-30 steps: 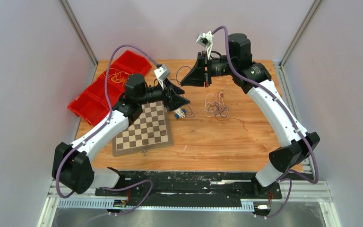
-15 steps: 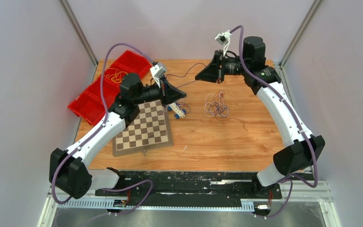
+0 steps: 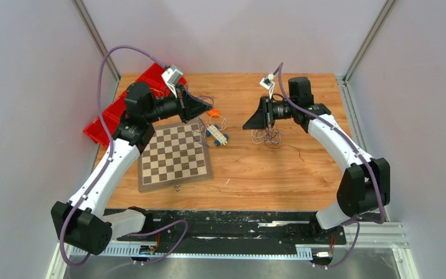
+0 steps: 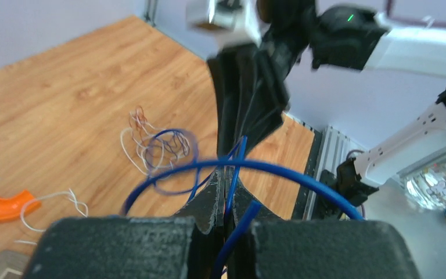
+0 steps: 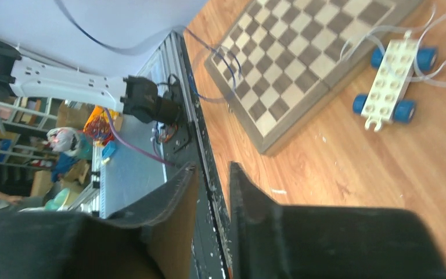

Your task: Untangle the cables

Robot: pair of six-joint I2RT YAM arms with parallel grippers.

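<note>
My left gripper (image 4: pixel 226 174) is shut on a thin blue cable (image 4: pixel 284 169), which loops over its fingers. In the top view this gripper (image 3: pixel 209 108) hangs above the far edge of the chessboard. A bunch of white, purple and dark red cables (image 3: pixel 266 135) lies on the table at mid-right, and it also shows in the left wrist view as a curly bunch (image 4: pixel 151 145). My right gripper (image 3: pixel 247 124) hovers just left of that bunch. Its jaws (image 5: pixel 212 168) stand slightly apart with nothing between them. White strands (image 5: pixel 441 35) lie around a toy car.
A chessboard (image 3: pixel 174 156) lies at left centre. Next to its far right corner is a white toy car with blue wheels (image 3: pixel 216 135), and an orange curved piece (image 3: pixel 215 113) lies just beyond. Red bins (image 3: pixel 111 119) holding yellow wires stand at the far left edge.
My left gripper shut on the blue cable and drew back to the left with it. My right gripper let go, opened, and came down beside the bunch.
</note>
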